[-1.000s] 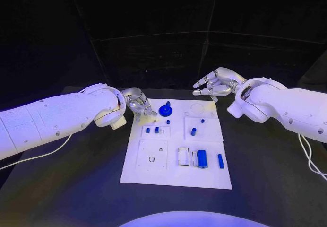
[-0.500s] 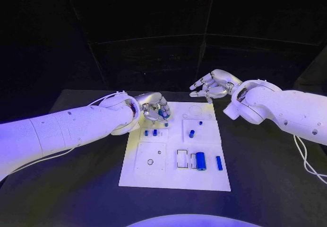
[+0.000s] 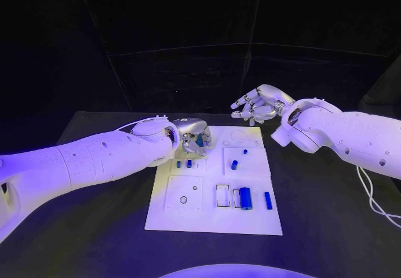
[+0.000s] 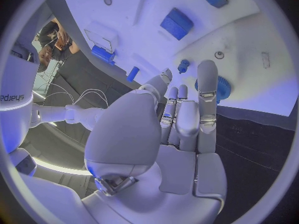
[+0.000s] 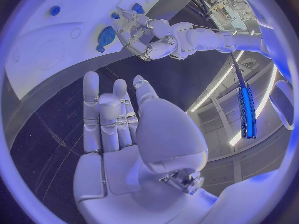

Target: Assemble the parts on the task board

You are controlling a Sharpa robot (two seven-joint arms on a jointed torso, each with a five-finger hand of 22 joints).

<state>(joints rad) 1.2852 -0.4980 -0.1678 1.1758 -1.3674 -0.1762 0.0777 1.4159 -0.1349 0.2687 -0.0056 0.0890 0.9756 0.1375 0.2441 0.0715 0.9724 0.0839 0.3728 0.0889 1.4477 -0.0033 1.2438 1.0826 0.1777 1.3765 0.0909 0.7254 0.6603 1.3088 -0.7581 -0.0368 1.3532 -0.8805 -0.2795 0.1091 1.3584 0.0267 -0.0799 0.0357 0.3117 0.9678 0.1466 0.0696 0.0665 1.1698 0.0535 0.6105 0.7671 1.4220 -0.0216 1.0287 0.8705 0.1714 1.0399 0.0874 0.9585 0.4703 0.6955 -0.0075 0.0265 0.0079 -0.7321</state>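
- Two long blue parts sit nearest me on the task board (image 3: 171,217): a thick cylinder (image 3: 247,197) and, just beside it toward the board's right edge, a thin rod (image 3: 268,200); a white rectangular frame (image 3: 223,194) lies on the cylinder's other side.
- Left of those I see a square recess with a small dark ring (image 3: 183,199) in it.
- Further up the board, a pair of short blue pegs (image 3: 183,164) stands in the left-hand plate, and another blue piece (image 3: 236,164) with a small stud (image 3: 245,152) above it in the right-hand plate.
- My left hand (image 3: 194,137) is over the far left corner of the board, fingers (image 4: 207,100) curled down toward the thumb and close together, not clenched; its fingertips hover right at the blue gear (image 4: 218,88). I cannot tell whether they touch it; nothing is grasped.
- A faint round outline (image 3: 240,136) marks the board's far right corner.
- My right hand (image 3: 261,104) is farthest out, raised beyond the board's far edge above the dark worktop (image 3: 334,197), fingers (image 5: 92,109) loosely spread and released, holding nothing.
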